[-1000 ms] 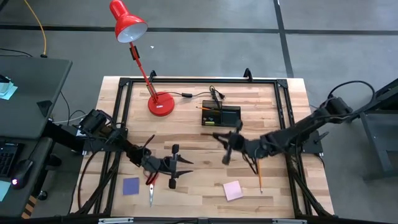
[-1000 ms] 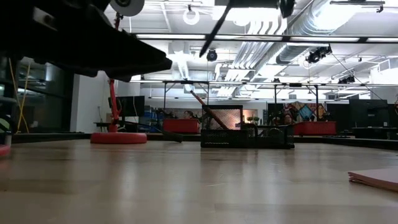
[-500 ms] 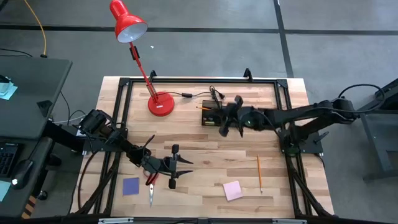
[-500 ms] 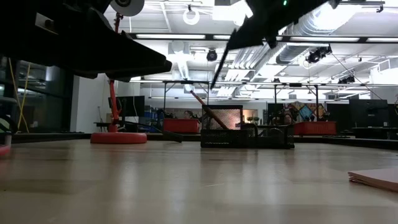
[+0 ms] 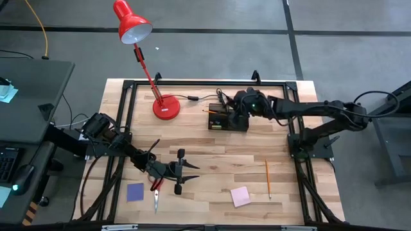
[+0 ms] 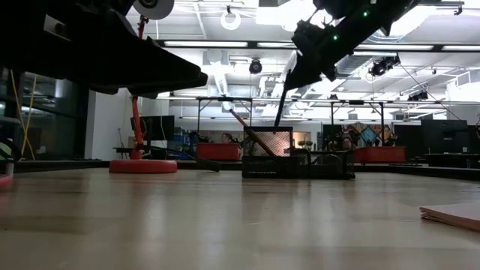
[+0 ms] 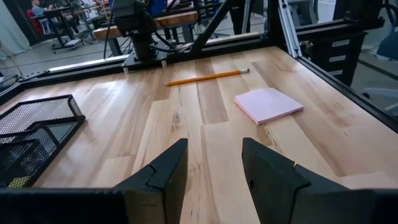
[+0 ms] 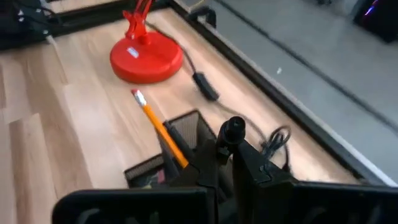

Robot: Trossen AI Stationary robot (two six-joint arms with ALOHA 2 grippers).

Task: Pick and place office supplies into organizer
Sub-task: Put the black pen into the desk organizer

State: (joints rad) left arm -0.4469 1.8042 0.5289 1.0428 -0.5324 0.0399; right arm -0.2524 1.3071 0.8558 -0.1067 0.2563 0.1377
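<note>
Right gripper (image 5: 236, 119) poised over the black organizer (image 5: 228, 120) near the desk's far edge, just right of the red lamp's base (image 5: 166, 107), jaws pressed together on a black pen (image 6: 283, 94) hanging steeply, tip aimed down into the tray. Already inside, leaning against the mesh wall: an orange-yellow pencil (image 8: 160, 128) with eraser end up. Left gripper (image 5: 178, 172) waiting low near the desk's front-left corner, jaws spread and empty. Just beside it, red-handled scissors (image 5: 155, 192) and a blue-purple pad (image 5: 135, 192) close to the front edge. Further right along that edge, a pink sticky pad (image 5: 240, 196), with a second pencil (image 5: 268, 178) lying loose near the front-right corner. Pen likely light, stiff and smooth, so prone to pivot in a two-finger pinch; best held near the upper half, as here, leaving the lower length free to enter the compartment. Pencils probably much the same: rigid, apt to roll, best pinched mid-shaft across the narrow width. Pads probably soft-edged and flat against the wood, hard to get under; a grip across opposite sides probably safest. Scissors heavier at the handle end, best taken there.
</note>
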